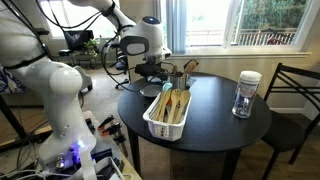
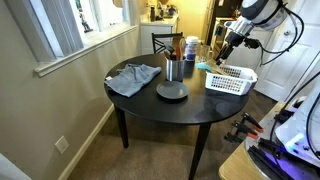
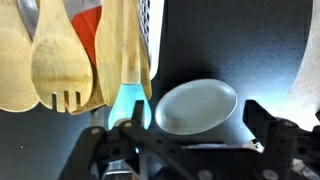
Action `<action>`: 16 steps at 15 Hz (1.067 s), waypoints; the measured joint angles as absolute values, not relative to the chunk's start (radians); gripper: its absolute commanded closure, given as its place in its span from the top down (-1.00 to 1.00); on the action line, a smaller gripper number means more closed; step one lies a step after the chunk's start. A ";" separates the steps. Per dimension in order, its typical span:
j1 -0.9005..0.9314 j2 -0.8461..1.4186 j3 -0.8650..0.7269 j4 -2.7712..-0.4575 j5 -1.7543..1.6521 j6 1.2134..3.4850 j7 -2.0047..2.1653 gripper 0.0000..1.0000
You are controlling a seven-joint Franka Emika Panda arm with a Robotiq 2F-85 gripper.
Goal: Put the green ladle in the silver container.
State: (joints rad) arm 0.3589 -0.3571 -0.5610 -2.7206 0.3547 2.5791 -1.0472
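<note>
The green ladle [image 3: 196, 105] lies with its pale rounded bowl over the black table, just past the end of the white basket [image 3: 150, 30]. Its handle runs back over the tan wooden utensils [image 3: 60, 60]. In the wrist view my gripper [image 3: 190, 138] is open, with one finger on each side of the grey plate and not touching it. In both exterior views the gripper [image 1: 155, 78] [image 2: 223, 55] hovers over the basket's far end. The ladle shows as a pale strip [image 2: 203, 67]. The silver container [image 1: 178, 78] [image 2: 173, 70] stands upright close by, with utensils in it.
The white basket [image 1: 168, 115] [image 2: 231, 80] holds several wooden utensils. A glass jar with a white lid [image 1: 246, 93] stands on the round black table [image 1: 220, 125]. A grey cloth [image 2: 133, 78] and a dark round disc [image 2: 171, 92] lie near the container. A chair stands at the table.
</note>
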 measured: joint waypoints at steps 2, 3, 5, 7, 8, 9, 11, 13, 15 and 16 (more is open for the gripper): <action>0.322 -0.306 -0.528 -2.702 0.360 2.579 -1.047 1.00; 0.305 -0.282 -0.511 -2.689 0.369 2.579 -1.048 1.00; 0.274 -0.233 -0.477 -2.658 0.400 2.580 -1.050 1.00; 0.241 -0.181 -0.438 -2.618 0.429 2.580 -1.051 1.00; 0.222 -0.154 -0.417 -2.598 0.440 2.580 -1.051 1.00; 0.202 -0.126 -0.394 -2.579 0.446 2.580 -1.051 1.00; 0.158 -0.070 -0.346 -2.545 0.448 2.580 -1.051 1.00; 0.111 -0.014 -0.297 -2.518 0.447 2.580 -1.051 1.00; 0.066 0.034 -0.250 -2.497 0.434 2.580 -1.050 1.00; 0.046 0.050 -0.229 -2.487 0.425 2.580 -1.049 1.00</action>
